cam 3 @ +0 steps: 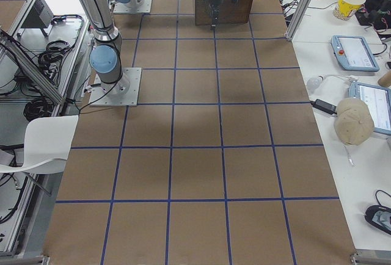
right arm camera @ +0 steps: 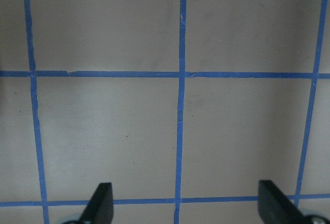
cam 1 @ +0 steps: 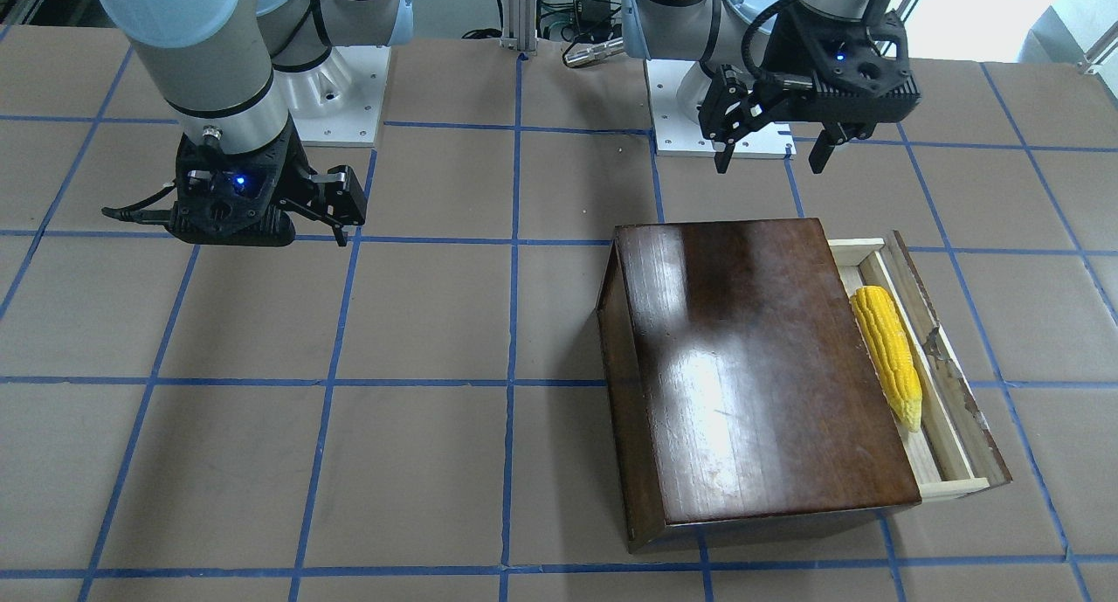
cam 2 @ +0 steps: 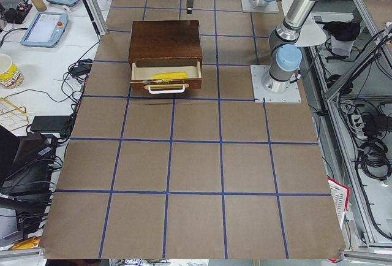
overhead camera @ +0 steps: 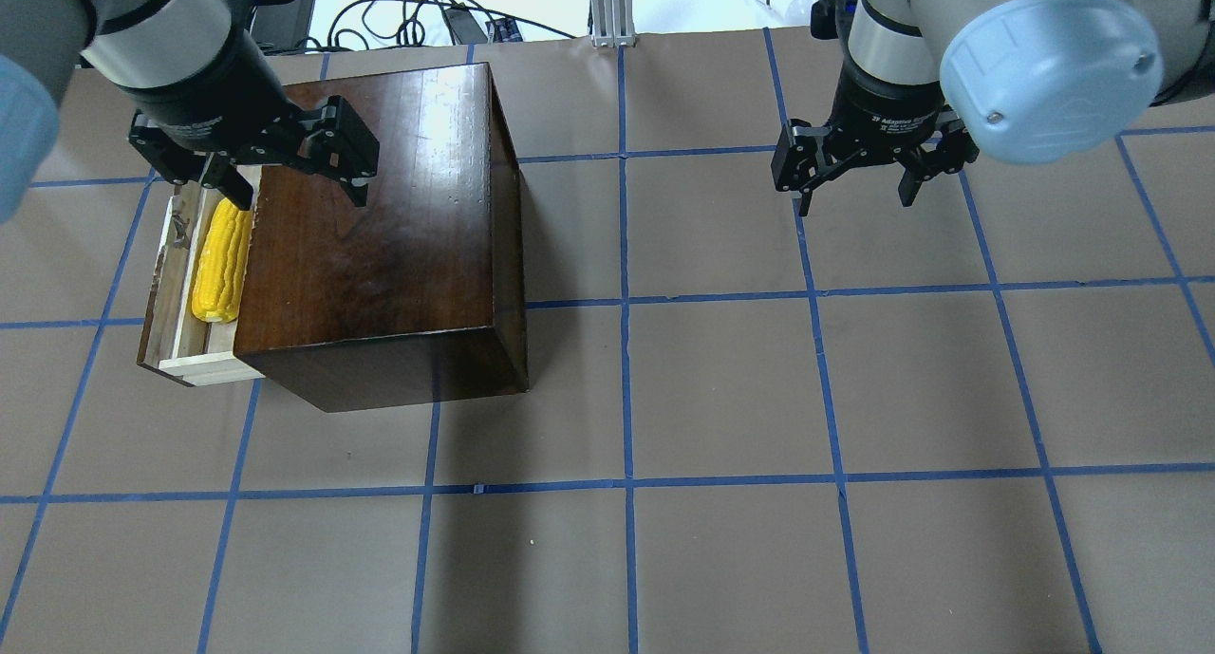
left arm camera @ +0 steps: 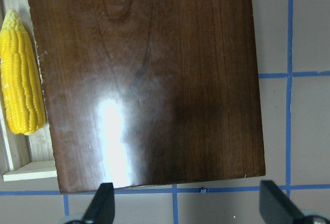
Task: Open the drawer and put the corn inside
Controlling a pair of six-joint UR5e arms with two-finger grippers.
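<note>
Since the corn (cam 1: 886, 353) already lies in the pulled-out drawer (cam 1: 961, 392), the placing step looks done, and what is in hand is most likely the left arm's retreat. Nearest the wrist camera, the left gripper (overhead camera: 296, 194) hangs above the wooden box (cam 1: 751, 357), over the edge of its top toward the robot. Its jaws are spread wide and hold nothing. Below it is the box's glossy dark top. Just beyond the box's drawer side, the drawer juts out only part-way, showing a narrow strip of pale wood behind the worn brown front panel.

The cob rests in that strip, close against the box's overhanging top edge. Its long axis runs along the drawer's length, parallel to that side of the box. The tapered pale tip points away from the robot and the blunt end points toward it. It lies flat, not propped on the rim.

Well apart from the box, over bare taped table (overhead camera: 721, 388), the right gripper (overhead camera: 854, 198) hovers with its fingers also parted and empty.

By my reading, the next move calls only for lifting the left arm straight up, clear of the box top, without nudging the drawer. The task sentence does not ask for closing it.
</note>
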